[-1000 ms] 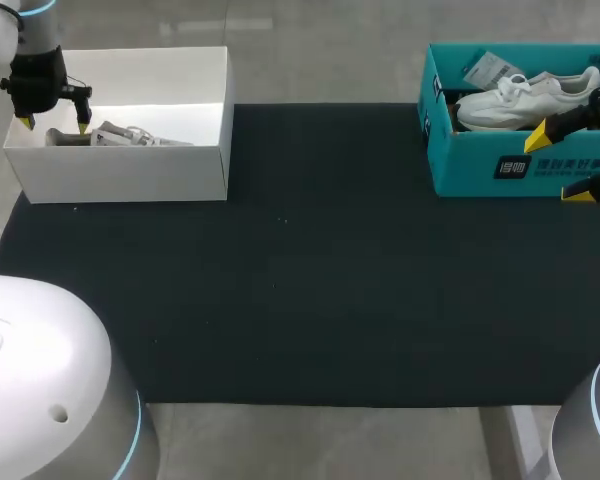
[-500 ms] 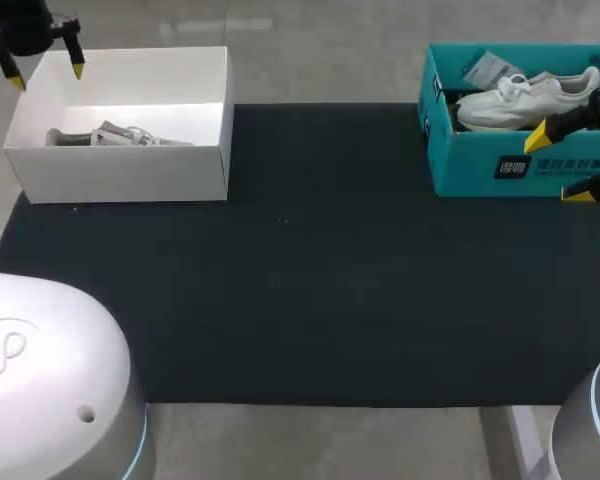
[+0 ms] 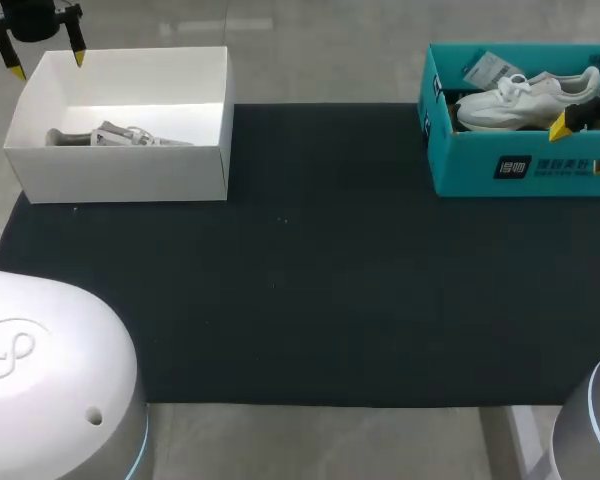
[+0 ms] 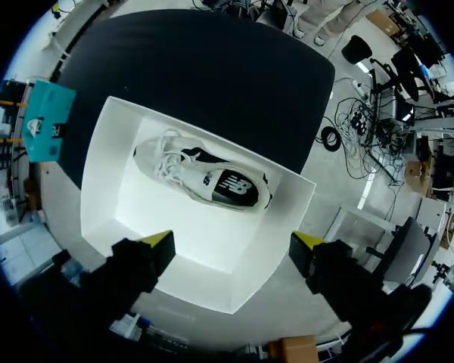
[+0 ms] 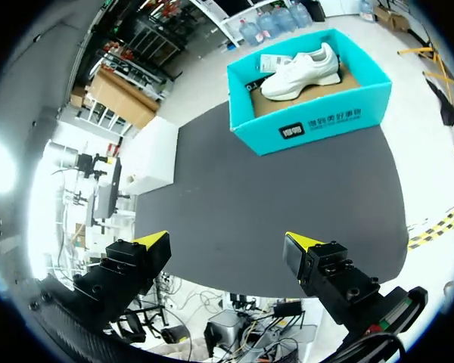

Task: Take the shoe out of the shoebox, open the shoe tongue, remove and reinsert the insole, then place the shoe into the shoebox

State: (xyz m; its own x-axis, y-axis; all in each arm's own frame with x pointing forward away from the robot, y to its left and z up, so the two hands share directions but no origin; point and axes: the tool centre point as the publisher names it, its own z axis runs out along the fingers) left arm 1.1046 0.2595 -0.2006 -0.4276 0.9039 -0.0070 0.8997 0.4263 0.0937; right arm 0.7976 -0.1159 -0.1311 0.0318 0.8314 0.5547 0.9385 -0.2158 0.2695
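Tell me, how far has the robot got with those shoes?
Nothing is in hand: the left gripper hangs open above the white shoebox, the right gripper open near the teal shoebox. Each box holds its shoe: the dark-sided shoe, the white shoe. No insole lies out. Finished or untouched, I cannot tell, so either every step is left or none.

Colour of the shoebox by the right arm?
The shoebox is teal, with black print on its front; clearest in the head view.
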